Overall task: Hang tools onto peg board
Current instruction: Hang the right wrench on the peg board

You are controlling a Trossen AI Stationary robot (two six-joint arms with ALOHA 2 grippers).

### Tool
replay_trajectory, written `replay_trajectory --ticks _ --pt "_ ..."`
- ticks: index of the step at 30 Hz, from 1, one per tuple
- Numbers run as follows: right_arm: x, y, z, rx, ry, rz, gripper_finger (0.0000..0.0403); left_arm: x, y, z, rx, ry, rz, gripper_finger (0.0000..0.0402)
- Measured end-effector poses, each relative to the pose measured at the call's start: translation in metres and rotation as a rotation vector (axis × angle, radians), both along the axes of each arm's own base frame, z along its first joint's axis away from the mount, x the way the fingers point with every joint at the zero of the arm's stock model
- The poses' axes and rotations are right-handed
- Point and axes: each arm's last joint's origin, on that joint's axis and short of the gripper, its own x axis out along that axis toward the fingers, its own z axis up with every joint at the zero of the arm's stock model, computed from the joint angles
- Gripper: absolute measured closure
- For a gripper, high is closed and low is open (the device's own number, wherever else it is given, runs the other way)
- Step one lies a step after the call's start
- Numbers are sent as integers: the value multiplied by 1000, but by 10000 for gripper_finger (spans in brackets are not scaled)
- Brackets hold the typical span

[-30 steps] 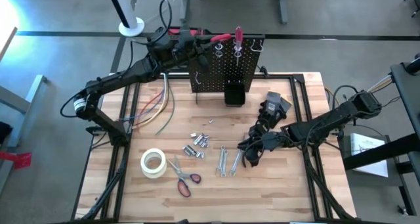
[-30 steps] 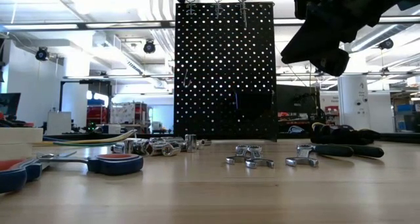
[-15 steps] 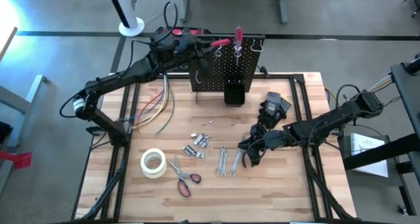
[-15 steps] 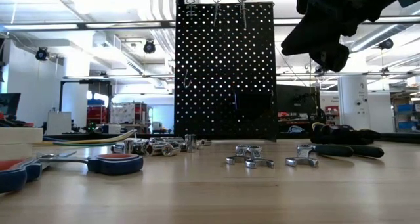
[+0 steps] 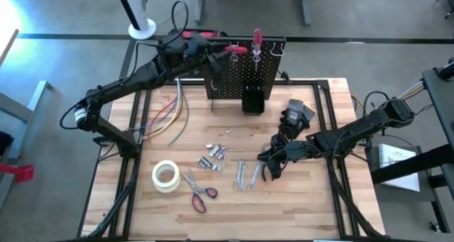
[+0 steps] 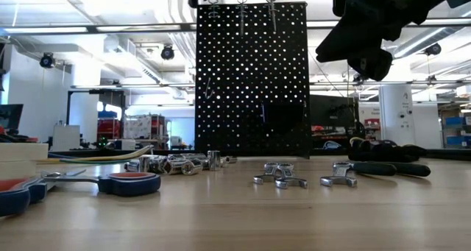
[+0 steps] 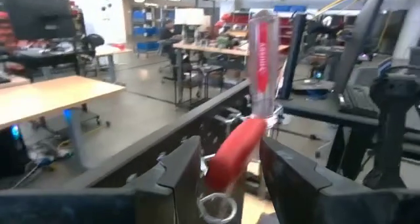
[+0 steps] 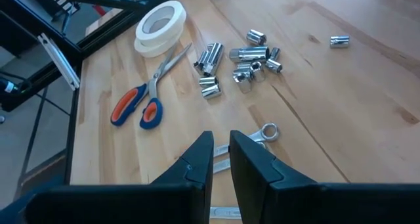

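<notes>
- High view: the left gripper [image 5: 213, 50] is up at the top edge of the peg board [image 5: 245, 72], and a red-handled tool [image 5: 233, 49] pokes out just past its fingertips along that edge. Whether the fingers grip the tool cannot be told from up here. A second red-handled screwdriver [image 5: 257, 37] hangs on the board a little beyond it.
- High view again: the right gripper [image 5: 273, 164] sits low over the table, well apart from the board, with the wrenches [image 5: 245, 174] just beside it and the sockets [image 5: 214, 155] near. Scissors [image 5: 198, 192] and a tape roll [image 5: 165, 176] lie farther off.
- Low view: the board stands upright, and the red tool rests at its top left corner under the left gripper.
- Left wrist view: the fingers [image 7: 180, 168] stand parted, and the red handle [image 7: 236, 152] lies in the gap between them, not pinched, over a silver ring hook [image 7: 216, 207].
- Right wrist view: the fingers [image 8: 197, 161] are nearly together with a narrow gap, holding nothing; one wrench's ring end [image 8: 266, 131] lies just ahead of them.
</notes>
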Motion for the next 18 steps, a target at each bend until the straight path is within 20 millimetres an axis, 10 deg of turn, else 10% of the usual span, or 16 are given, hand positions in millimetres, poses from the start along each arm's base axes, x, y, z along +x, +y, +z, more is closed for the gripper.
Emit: replay_trajectory --ticks 18 --pt "0 0 0 -1 -1 2 364 -41 -24 25 81 67 29 265"
